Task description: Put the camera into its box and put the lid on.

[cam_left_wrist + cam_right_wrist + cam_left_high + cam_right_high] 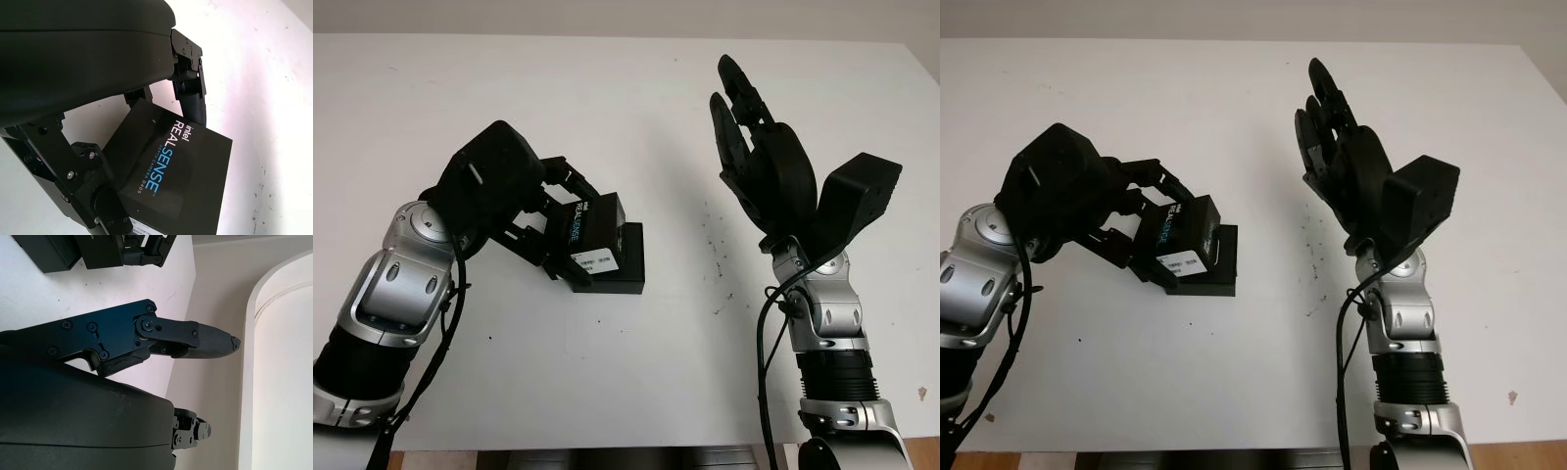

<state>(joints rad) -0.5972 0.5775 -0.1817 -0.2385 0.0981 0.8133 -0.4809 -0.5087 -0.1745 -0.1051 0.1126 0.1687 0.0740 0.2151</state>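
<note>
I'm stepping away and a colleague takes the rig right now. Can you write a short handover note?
Left hand: shut on the lid, the black piece printed "Intel RealSense", held tilted over the box base.
Right hand: open, raised above the table to the right, holding nothing.
Box base: on the table, partly under the lid. I cannot tell whether the camera is inside.
Done: lid picked up and brought to the base.
Left: check the camera is in, level the lid, seat it on the base, release.

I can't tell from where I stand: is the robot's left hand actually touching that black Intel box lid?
Touching. In the left wrist view, the left hand has its fingers pressed against opposite sides of the lid, gripping it.
</note>
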